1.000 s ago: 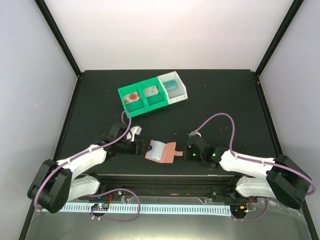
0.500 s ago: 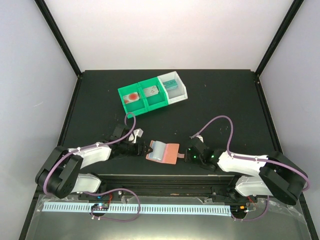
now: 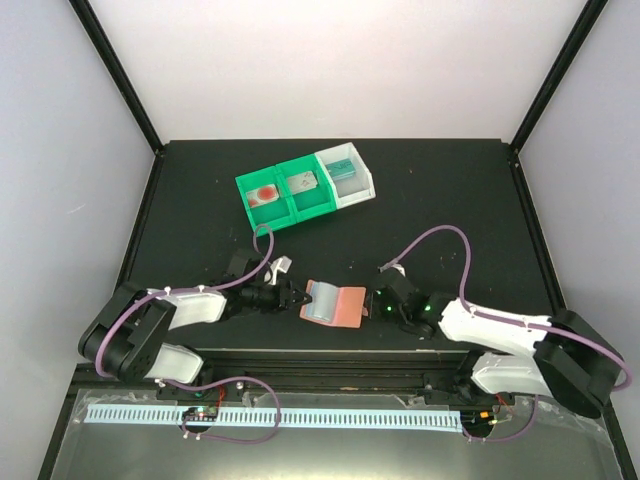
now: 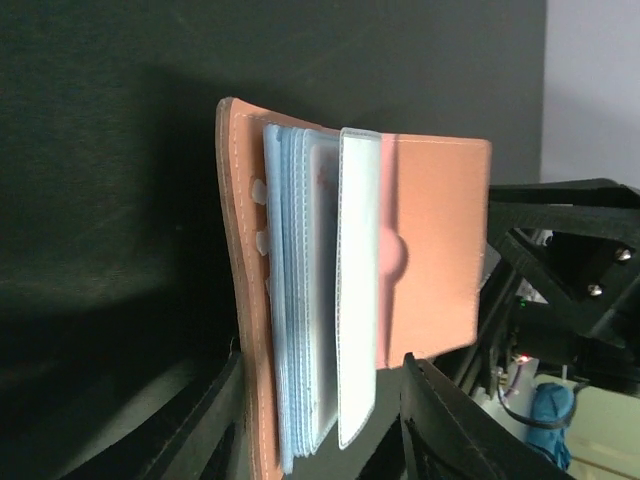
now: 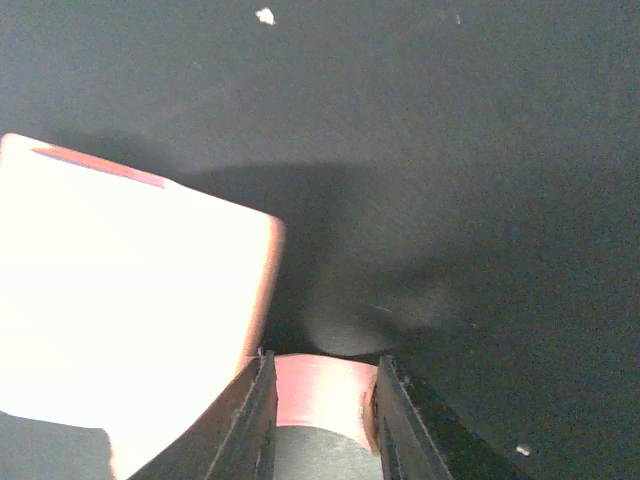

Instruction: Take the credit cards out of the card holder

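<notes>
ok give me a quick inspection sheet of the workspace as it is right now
surface: black table, a few white specks
job's things: card holder lies open between the grippers; three credit cards lie one in each tray compartment
clutter: green-and-white trays at the back
grippers: left gripper and right gripper each straddle one edge of the holder; grip unclear
cables: purple cables loop over each arm
surroundings: pale walls, black frame posts
</notes>
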`<state>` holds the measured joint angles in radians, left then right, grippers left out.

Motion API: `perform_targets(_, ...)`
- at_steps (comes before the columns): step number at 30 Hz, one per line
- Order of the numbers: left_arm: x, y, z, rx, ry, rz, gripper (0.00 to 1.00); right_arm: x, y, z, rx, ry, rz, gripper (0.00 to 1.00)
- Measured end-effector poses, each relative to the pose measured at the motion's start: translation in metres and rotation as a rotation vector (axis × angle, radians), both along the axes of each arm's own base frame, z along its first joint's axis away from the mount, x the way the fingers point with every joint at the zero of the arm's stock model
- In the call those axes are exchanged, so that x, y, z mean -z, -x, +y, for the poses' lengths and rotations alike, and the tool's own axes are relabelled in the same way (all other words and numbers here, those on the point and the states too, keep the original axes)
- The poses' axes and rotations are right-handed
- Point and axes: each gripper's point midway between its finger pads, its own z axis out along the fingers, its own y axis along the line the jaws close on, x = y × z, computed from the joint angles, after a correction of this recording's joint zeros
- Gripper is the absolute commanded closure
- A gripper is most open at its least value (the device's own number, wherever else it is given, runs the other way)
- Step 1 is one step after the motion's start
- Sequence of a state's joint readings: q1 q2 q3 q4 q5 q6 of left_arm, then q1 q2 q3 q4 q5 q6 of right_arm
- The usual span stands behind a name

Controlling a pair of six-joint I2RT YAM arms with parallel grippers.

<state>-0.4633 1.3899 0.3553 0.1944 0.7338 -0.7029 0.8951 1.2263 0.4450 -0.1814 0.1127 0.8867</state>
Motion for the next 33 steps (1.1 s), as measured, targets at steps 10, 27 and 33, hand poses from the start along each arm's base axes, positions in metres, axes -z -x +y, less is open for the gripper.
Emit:
perform_targets(10,-0.005,0.004,-0.011,0.034,0.05,0.012,0.62,-0.086,-0.009,0.02,-0.056,-0.17,-0.147,0.65)
perform_targets(27,-0.03,0.001,-0.034,0.085,0.155,-0.037,0.59,-0.013,0.001,0.055,-0.183,-0.159,0.021,0.78)
perform_targets(33,-0.028,0.002,-0.042,0.105,0.144,-0.045,0.57,0.008,0.007,0.053,-0.186,-0.165,0.045,0.78)
